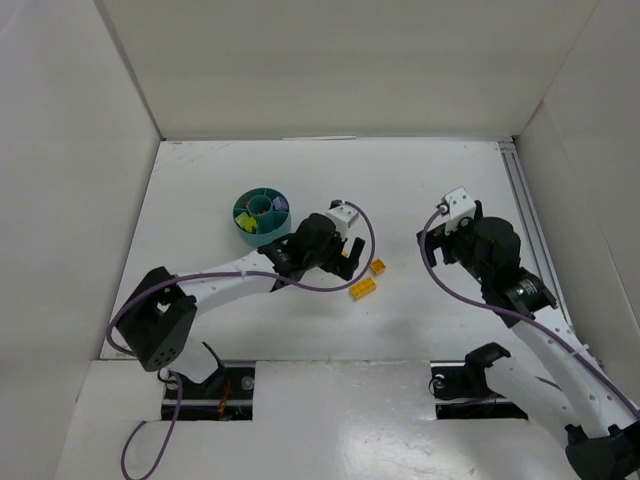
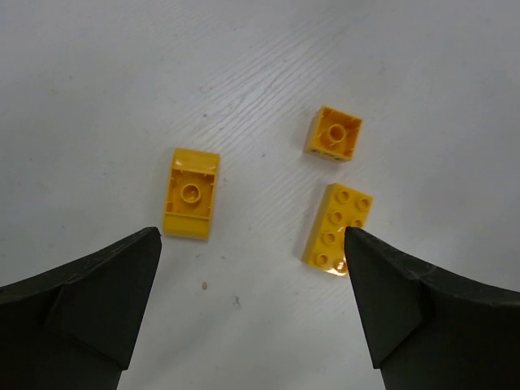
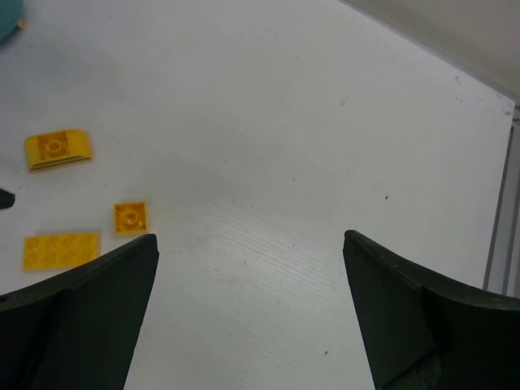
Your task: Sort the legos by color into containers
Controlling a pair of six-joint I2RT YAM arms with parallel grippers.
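The left gripper (image 2: 252,244) hangs with jaws apart and empty over three yellow bricks (image 2: 191,193) on the table (image 2: 97,81), probably lining up a pick. The right gripper (image 3: 250,244), wide and empty, hangs clear. The teal dish (image 1: 243,230) sits near.

You had a white table (image 1: 430,180) boxed in by white panels (image 1: 340,60) on the left, back and right. A pale rail (image 1: 524,210) ran along its right edge. Even light gave you soft shadows and glare on the glossy near ledge (image 1: 340,420).
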